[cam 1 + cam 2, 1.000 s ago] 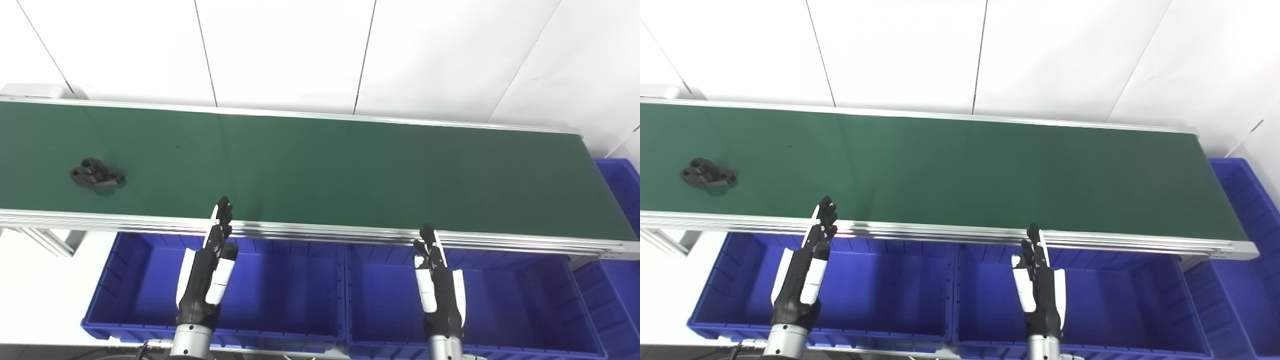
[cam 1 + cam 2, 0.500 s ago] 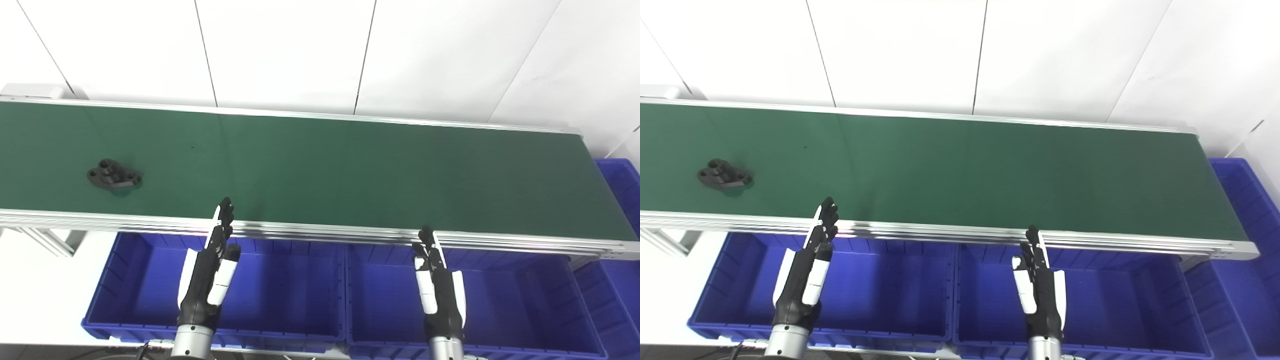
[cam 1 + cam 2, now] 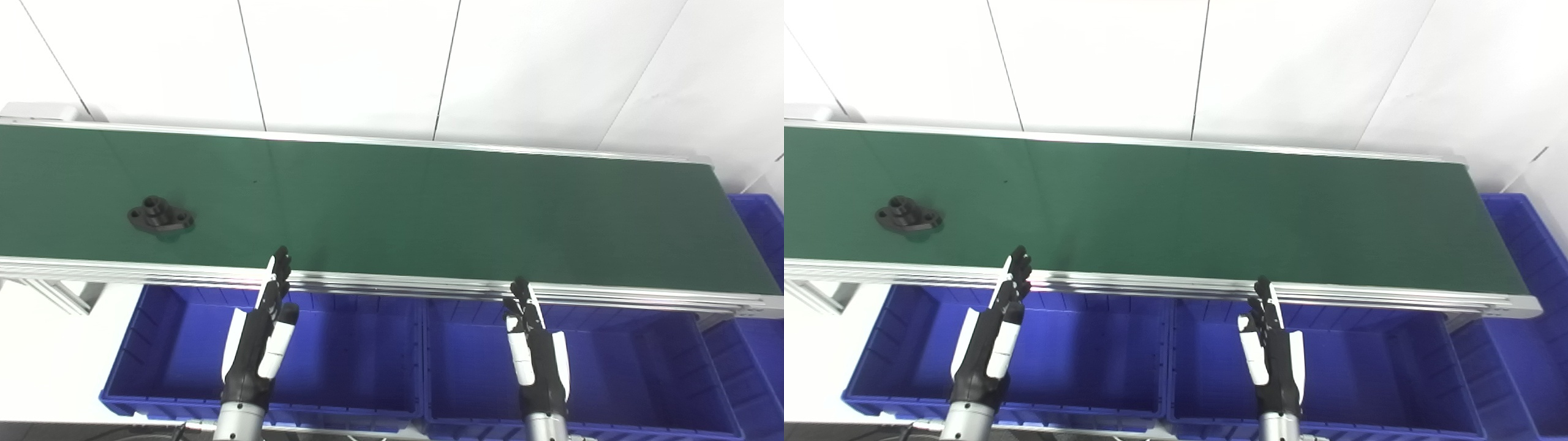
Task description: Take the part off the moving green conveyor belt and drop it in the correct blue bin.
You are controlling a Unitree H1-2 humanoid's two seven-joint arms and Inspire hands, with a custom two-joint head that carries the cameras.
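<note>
A black flanged part (image 3: 160, 215) lies on the green conveyor belt (image 3: 429, 208) at its left end; it also shows in the right eye view (image 3: 909, 217). My left hand (image 3: 260, 340) is open and empty over the left blue bin (image 3: 153, 343), its fingertips at the belt's near rail, to the right of the part. My right hand (image 3: 536, 349) is open and empty over the middle blue bin (image 3: 643, 367), below the rail.
A third blue bin (image 3: 759, 245) stands at the belt's right end. The belt's aluminium near rail (image 3: 398, 285) runs across at the fingertips of both hands. A white panelled wall stands behind the belt. A metal frame leg (image 3: 55, 294) is at the lower left.
The black part has travelled to the right along the belt. Both hands have sunk slightly and the left hand has shifted a little right.
</note>
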